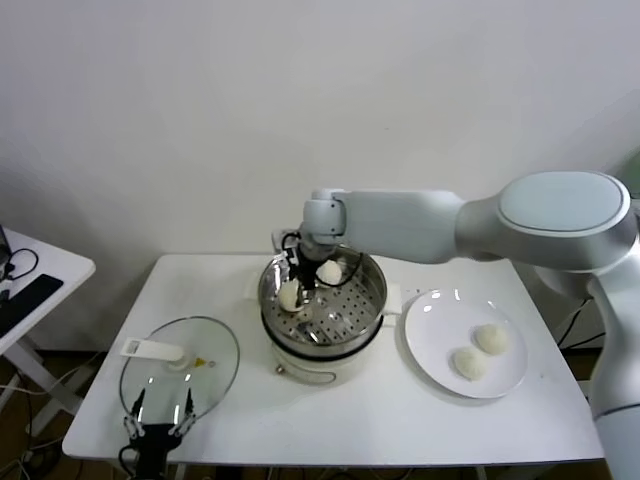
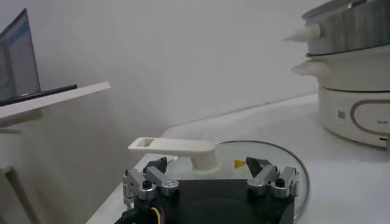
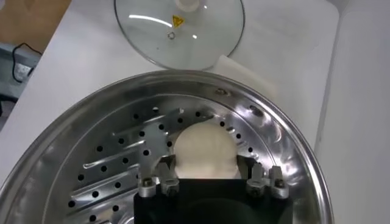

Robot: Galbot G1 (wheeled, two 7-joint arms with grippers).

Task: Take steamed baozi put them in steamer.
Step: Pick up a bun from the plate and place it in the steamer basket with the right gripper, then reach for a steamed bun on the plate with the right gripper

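Head view: the right claw [image 1: 303, 290] is probably setting a second baozi [image 1: 290, 296] in the steamer [image 1: 372, 300], fingers loosely around it; two are waiting on the plate [image 1: 435, 345].

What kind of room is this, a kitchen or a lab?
Probably a lab set up as a mock kitchen: a bare white wall, a plain white table carrying only a steamer, glass lid and plate, and a side desk with cables.
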